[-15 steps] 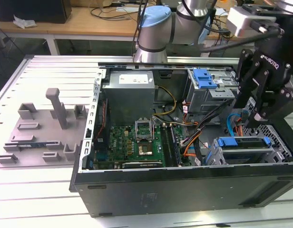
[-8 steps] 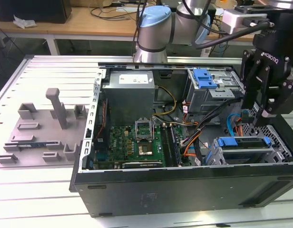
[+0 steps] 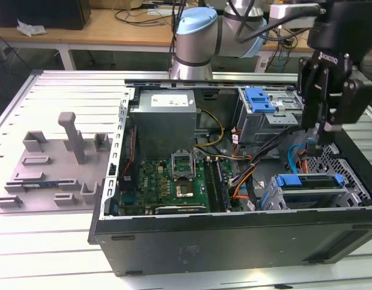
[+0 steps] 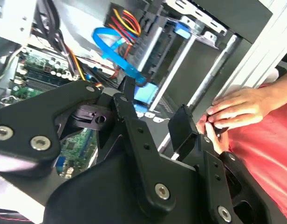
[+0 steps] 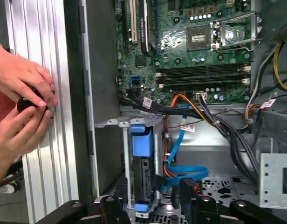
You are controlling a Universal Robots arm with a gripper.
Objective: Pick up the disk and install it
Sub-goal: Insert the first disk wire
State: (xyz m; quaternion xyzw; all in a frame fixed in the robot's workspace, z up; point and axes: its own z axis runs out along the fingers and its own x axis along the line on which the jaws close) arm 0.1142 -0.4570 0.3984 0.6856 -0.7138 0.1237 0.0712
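One disk (image 3: 310,181) lies just below my end effector (image 4: 155,106), already in the drive bay (image 3: 307,198). My fingers (image 4: 129,107) stand spread, holding nothing. I judge installing nearly finished; seating it fully would call for square, even pressure.

- Exterior view: high and set back, angled down into the open computer case (image 3: 234,235), with the whole motherboard (image 3: 168,175) in sight.
- First wrist view: close in, looking past the gripper (image 5: 150,198) toward that motherboard.
- Second wrist view: tighter yet, right behind the gripper's linkage.
- Both wrist views share the blue cable (image 5: 181,140) (image 4: 111,42) and a person's hands (image 5: 22,79) (image 4: 236,109).
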